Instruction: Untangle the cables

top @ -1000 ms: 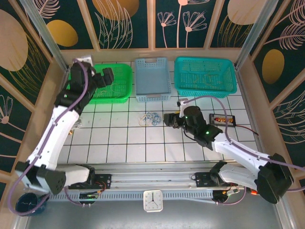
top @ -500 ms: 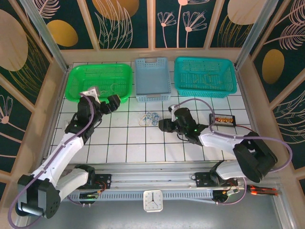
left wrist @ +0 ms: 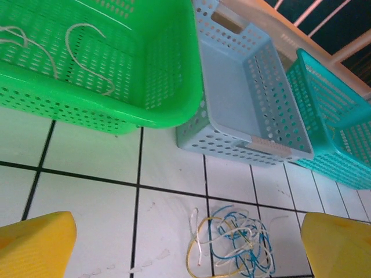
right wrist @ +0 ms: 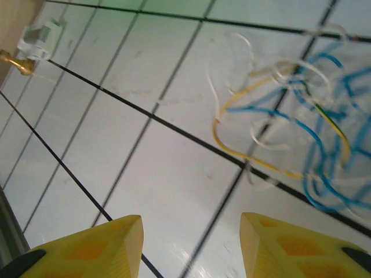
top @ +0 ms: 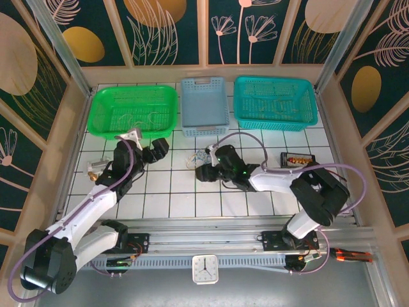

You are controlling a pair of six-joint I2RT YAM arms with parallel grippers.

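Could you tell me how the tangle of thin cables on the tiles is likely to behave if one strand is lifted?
Probably floppy: the tangle of cables lies in loose, slack loops flat on the tiled table. It would likely come up as one clump, since the blue strand and yellow strand cross repeatedly. It looks light, so a push would probably slide it.

One camera sits high behind me, looking down on the whole table (top: 172, 192). My left wrist camera looks low toward the green basket (left wrist: 162, 110); my right peers closer, downward. All share the cables (top: 199, 157).
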